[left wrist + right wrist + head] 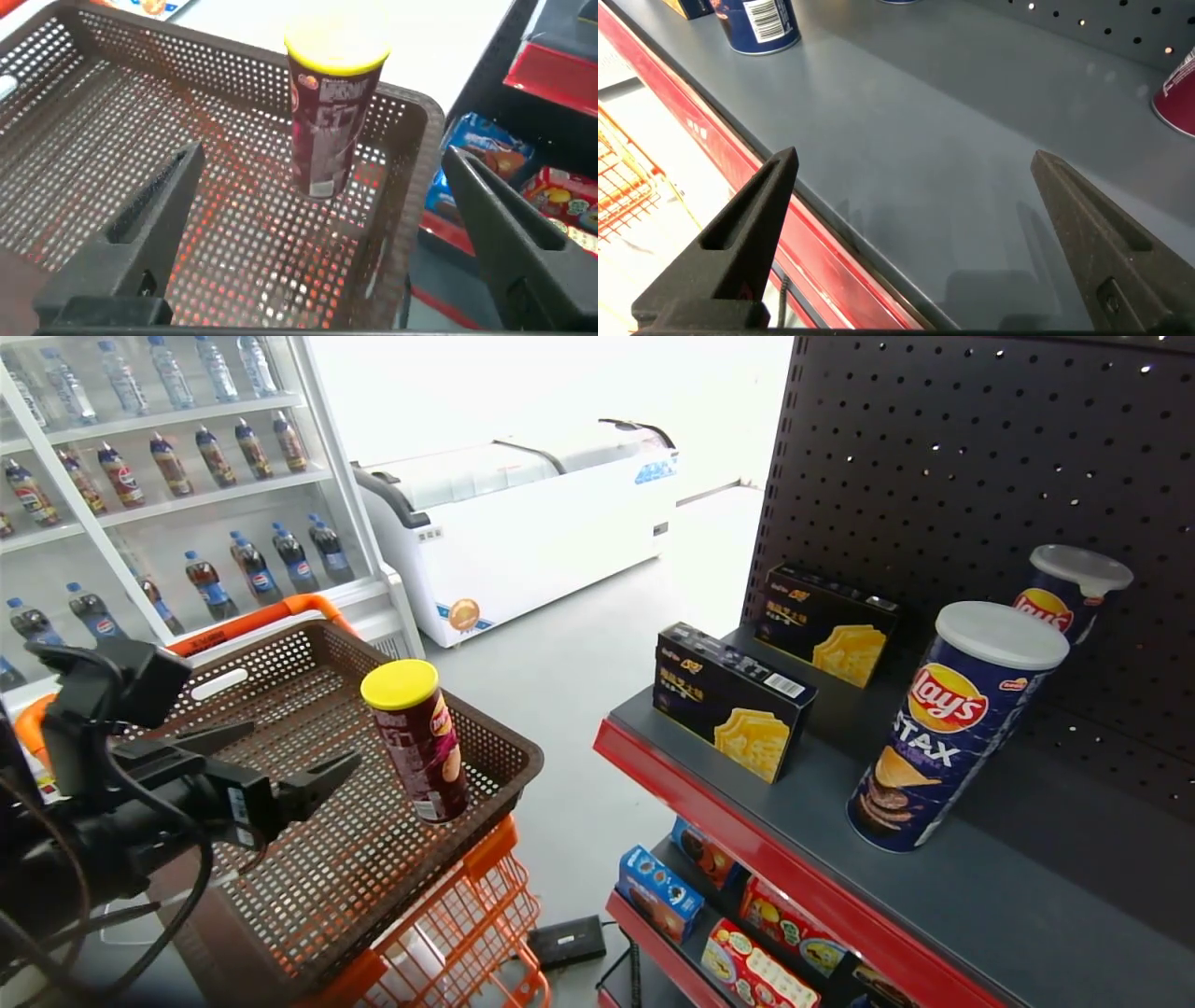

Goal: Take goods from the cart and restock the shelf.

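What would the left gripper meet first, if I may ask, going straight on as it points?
Probably the yellow-lidded can standing in the brown basket, centred ahead of the left gripper; depth is unclear.

Pale grey floor (569, 709), smooth, runs from centre toward 12 o'clock, where strong light washes out the far side of the room. White chest freezer (532, 537) with curved lids at 12 o'clock. White drinks cooler (187, 504) at 10 o'clock, shelves lined with bottles (210, 583); small black box (567, 941) on the floor at 6 o'clock.
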`<state>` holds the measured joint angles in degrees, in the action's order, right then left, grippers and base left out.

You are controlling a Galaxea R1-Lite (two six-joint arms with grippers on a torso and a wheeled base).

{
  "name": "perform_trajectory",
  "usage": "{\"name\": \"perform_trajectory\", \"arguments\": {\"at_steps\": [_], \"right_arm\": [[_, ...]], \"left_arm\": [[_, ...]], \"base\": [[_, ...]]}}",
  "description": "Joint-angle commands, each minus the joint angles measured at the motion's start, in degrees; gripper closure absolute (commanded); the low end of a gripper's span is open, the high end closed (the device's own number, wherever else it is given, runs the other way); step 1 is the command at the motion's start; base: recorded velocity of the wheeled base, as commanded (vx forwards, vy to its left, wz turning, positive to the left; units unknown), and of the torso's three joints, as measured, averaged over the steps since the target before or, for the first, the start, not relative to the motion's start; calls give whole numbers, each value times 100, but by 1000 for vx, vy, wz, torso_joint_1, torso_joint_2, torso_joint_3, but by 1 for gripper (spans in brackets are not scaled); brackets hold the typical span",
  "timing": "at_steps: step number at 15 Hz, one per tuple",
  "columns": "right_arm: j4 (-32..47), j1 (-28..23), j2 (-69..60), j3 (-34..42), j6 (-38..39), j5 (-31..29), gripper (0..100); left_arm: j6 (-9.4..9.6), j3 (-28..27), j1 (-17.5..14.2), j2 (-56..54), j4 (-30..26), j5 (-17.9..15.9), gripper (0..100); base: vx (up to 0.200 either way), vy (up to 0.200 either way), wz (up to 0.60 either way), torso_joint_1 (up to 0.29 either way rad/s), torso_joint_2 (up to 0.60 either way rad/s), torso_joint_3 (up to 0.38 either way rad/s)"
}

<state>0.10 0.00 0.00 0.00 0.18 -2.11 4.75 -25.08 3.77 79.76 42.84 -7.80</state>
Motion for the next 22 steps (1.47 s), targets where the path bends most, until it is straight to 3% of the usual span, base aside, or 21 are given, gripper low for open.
{"name": "perform_trajectory", "arguments": {"at_steps": [1,5,10,18,19,21,22], "right_arm": [[-1,-9,0,0,-1,0,0],[-1,0,0,0,-1,0,0],[-1,0,0,0,-1,0,0],[-1,0,0,0,-1,0,0],[-1,0,0,0,-1,0,0],[-1,0,0,0,-1,0,0],[-1,0,0,0,-1,0,0]], "left_arm": [[78,-15,186,1103,603,-2,0],[78,-15,423,2114,1789,7,0],[87,-112,406,3107,3161,-2,0],[96,-428,379,3783,3846,7,0],[113,-498,362,3783,3864,24,100],[439,-472,309,3775,3758,112,100],[755,-472,239,3783,3688,121,100]], "base": [[0,0,0,0,0,0],[0,0,0,0,0,0],[0,0,0,0,0,0],[0,0,0,0,0,0],[0,0,0,0,0,0],[0,0,0,0,0,0],[0,0,0,0,0,0]]}}
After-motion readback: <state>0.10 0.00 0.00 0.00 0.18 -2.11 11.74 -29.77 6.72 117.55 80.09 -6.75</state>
